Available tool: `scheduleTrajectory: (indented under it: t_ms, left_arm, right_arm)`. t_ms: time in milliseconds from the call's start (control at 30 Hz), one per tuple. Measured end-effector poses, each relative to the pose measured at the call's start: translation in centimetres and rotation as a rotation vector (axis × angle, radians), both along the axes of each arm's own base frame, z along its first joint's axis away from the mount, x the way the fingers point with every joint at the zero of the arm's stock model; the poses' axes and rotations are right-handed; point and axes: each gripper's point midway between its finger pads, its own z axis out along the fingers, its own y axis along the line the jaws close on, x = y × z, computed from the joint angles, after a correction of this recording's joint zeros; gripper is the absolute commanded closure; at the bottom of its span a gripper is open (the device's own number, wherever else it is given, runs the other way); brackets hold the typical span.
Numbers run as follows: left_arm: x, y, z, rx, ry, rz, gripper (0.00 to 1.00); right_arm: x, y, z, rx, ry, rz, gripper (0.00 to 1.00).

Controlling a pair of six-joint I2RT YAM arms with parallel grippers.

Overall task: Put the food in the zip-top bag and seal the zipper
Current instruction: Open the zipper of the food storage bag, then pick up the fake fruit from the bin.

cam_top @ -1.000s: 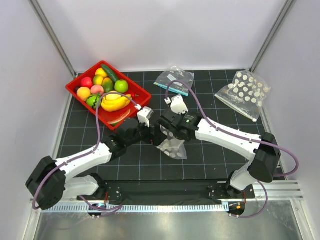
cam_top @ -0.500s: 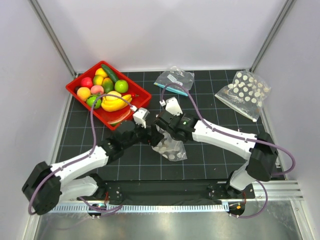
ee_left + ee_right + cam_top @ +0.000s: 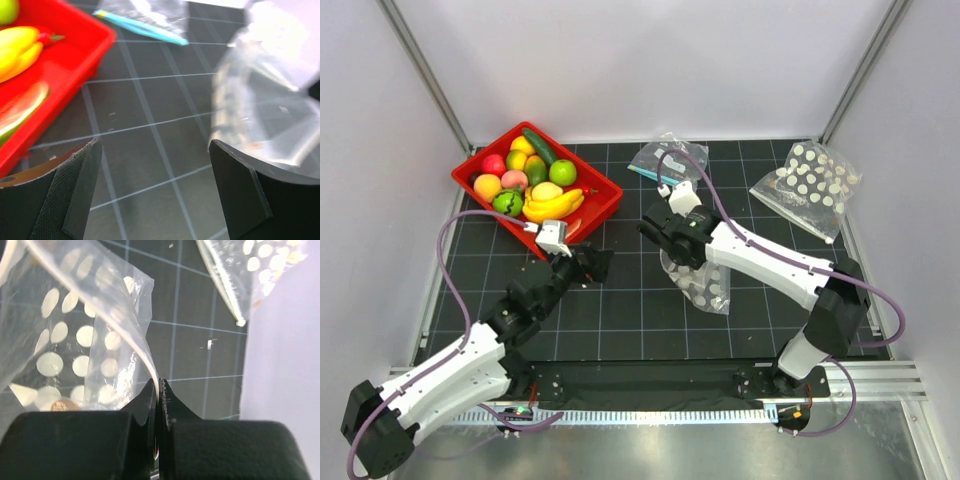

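At the left of the surface, the red tray holds the food: bananas, green and orange round fruits, and a cucumber, all piled together. None of it is in a pincer, so the loading step looks barely begun, if at all.

Just right of the tray, the left pincer hovers well above the surface with its fingers spread wide and nothing between them. It faces the gap between the tray and the bag, touching neither.

Behind it, at the far middle, lies the undotted bag with a teal strip, which plays no part here.

To the right of centre, the right pincer is clamped tight on the zip-top bag, gripping it along the zipper. The bag hangs from that grip, its lower end trailing toward the near edge of the surface. A small reddish-brown spot shows low inside the bag in the right wrist view. Whether that is a piece of food cannot be told. Nor is it clear whether the mouth is parted or pressed together.

At the far right, a second dotted bag lies flat, well apart from both arms.

As a judgement, the bag is held ready, while filling it and closing the zipper are not yet done.
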Motion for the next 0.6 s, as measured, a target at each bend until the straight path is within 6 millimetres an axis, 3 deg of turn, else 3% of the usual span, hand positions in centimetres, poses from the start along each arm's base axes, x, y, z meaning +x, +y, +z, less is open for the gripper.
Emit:
scheduleTrajectory:
  t_ms: [100,267,400,600]
  left_arm:
    - [0.6,1.0,-1.5,0.044,0.041,0.071,0.07]
    - [1.7,2.1,-4.3,0.152,0.148,0.156,0.04]
    - [3.4,3.0,-4.4,0.159,0.223,0.233,0.0]
    - [6.2,4.9,-4.3,0.036,0.348,0.366,0.0]
  right_arm:
    - [0.1,-0.3,1.4,-0.014,-0.021,-0.009,0.99]
    - [0.3,-0.2,1.2,-0.027,-0.011,0.0,0.99]
    - [0.8,0.7,0.7,-0.017,-0.004,0.027,0.99]
    - [1.6,1.8,0.0,0.017,-0.022,0.06,0.99]
